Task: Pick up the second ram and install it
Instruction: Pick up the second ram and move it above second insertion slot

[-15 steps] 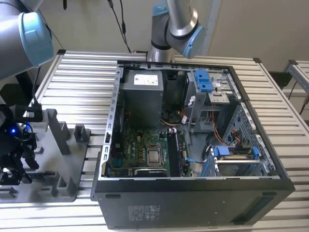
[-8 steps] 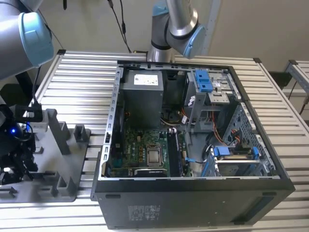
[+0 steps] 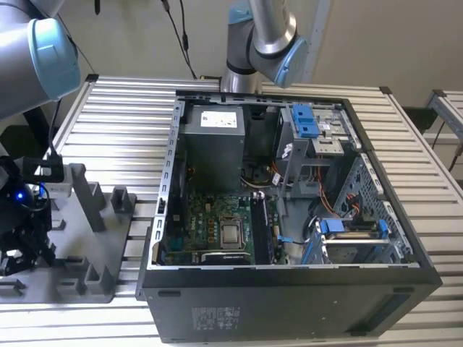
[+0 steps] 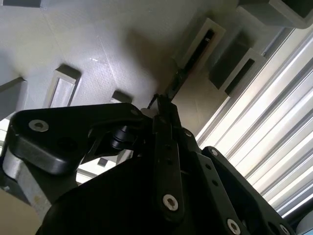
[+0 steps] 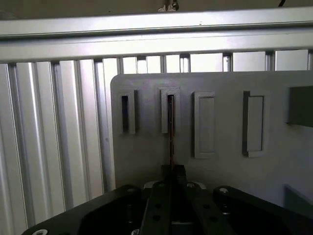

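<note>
1. Starting at the exterior view's left, the gripper [image 5: 171,169] hangs over the grey holder [image 3: 108,249], which lies on the slatted table [image 3: 116,123]. In both wrist views it is clamped on the thin edge of the second ram [image 5: 170,131].
2. The second ram stands on edge. Its far end sits inside one raised pocket of the holder and its near end is pinched in the gripper. I judge the step in hand to be the pick, with the stick not yet clear of its pocket.
3. To do this step well, the pull should run straight along the stick's own length, with no twist or tilt. A board this thin would likely bind on the pocket walls or bend. The grip should be firm and square across the stick's thickness so it cannot pivot as it comes free.
4. Counted at the holder in the first wrist view:
   - one gripper
   - one ram stick
   - four raised pockets [image 5: 204,125] in a row, one holding the ram and the other three showing no stick
5. Toward the exterior view's right there is one open computer case [image 3: 289,303], just beside the holder. It has one motherboard [image 3: 210,224] on its floor.
</note>
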Robot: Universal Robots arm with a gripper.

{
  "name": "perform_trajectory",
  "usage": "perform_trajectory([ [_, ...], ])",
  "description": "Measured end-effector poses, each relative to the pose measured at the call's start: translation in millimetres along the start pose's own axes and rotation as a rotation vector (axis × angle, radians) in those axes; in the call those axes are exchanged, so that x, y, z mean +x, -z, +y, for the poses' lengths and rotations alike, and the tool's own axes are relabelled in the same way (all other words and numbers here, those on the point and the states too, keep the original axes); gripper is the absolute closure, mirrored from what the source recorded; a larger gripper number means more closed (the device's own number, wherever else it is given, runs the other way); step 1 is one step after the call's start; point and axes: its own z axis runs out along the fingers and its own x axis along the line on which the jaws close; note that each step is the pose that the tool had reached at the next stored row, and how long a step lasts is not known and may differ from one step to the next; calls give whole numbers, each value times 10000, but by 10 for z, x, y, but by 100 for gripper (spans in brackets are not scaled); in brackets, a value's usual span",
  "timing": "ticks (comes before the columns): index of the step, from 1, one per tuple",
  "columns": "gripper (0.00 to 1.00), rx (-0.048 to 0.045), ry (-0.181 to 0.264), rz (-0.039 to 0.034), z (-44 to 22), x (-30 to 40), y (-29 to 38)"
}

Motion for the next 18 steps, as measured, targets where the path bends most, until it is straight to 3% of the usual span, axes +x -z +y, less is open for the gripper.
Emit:
perform_trajectory([
  [10, 86, -12, 0, 1, 0, 0, 5],
  [18, 86, -11, 0, 1, -1, -1, 231],
])
